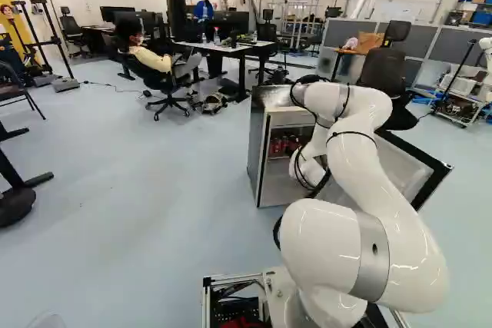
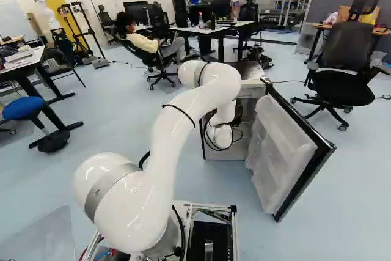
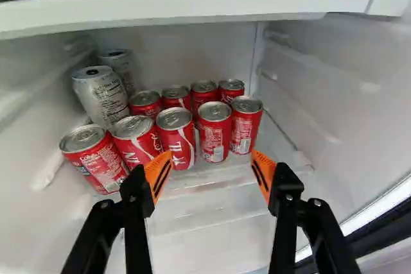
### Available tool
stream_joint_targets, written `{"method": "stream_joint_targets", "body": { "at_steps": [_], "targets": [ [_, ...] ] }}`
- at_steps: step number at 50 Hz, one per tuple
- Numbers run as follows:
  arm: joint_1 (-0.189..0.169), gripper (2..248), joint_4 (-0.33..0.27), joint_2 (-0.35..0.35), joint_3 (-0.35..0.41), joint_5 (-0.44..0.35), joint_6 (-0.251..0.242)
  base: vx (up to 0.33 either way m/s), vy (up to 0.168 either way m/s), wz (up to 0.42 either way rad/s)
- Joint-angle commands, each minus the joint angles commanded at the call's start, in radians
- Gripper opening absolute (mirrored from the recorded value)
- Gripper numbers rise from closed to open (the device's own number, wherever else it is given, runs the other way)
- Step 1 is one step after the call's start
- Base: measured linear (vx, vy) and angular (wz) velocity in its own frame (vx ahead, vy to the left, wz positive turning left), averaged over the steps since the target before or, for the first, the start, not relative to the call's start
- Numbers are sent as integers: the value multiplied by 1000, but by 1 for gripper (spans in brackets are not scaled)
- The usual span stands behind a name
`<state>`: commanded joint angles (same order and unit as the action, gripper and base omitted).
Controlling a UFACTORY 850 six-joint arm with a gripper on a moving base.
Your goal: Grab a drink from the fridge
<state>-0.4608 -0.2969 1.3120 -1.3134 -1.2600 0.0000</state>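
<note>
The small fridge stands open, with my arm reaching into it; the gripper itself cannot be made out in the base views. In the wrist view my gripper is open, with nothing held between its orange pads. Ahead of it, red cans stand in two rows on the fridge's shelf. A front-row red can and its neighbour, another red can, are roughly ahead of the gap between the fingers. Two silver cans stand at one end, behind a tilted red can.
A white shelf edge crosses above the cans. The fridge door hangs open to the arm's right. An office chair stands beyond the door, and a desk with a seated person is farther back.
</note>
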Motion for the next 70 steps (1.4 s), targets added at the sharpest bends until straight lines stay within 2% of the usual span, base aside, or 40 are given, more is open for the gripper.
{"method": "stream_joint_targets", "body": {
  "at_steps": [70],
  "targets": [
    [-68,181,0,93,-172,5,0,0,0,0]
  ]
}}
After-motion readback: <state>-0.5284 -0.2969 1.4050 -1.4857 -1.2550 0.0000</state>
